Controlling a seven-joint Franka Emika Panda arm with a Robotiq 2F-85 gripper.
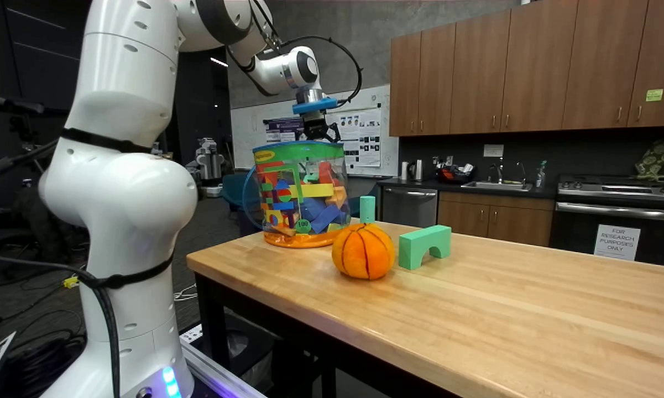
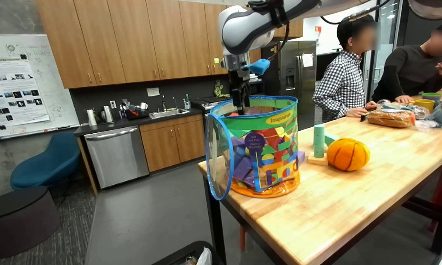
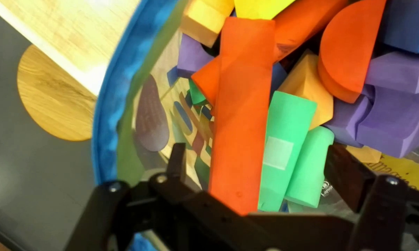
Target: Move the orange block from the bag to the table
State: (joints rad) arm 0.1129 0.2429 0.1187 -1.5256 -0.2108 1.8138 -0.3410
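- There's your block, inside the bag [image 2: 243,123]: the long red-orange block [image 3: 242,111] lies atop the pile. A paler orange block [image 3: 308,89] sits in there too, and you can't tell which one the call means.
- The long one runs right between the spread fingers of your claw [image 3: 256,153], apart from both tips in the wrist view, its near end hidden by the frame. How far below the tips it lies, you can't tell.
- The paler one is higher in that view than your fingertips, just past a green block [image 3: 287,139].
- Your claw: wide apart, nothing gripped, pointing down at the bag's mouth in both exterior views.
- The bag stands upright near the edge of the table [image 1: 531,309], its lid [image 2: 219,158] hanging open beside it.
- Out along the table you've got an orange ball [image 1: 363,251], a green arch block [image 1: 423,239] near it and, in an exterior view, a green cylinder [image 2: 319,140] upright on a tan block [image 2: 318,160].
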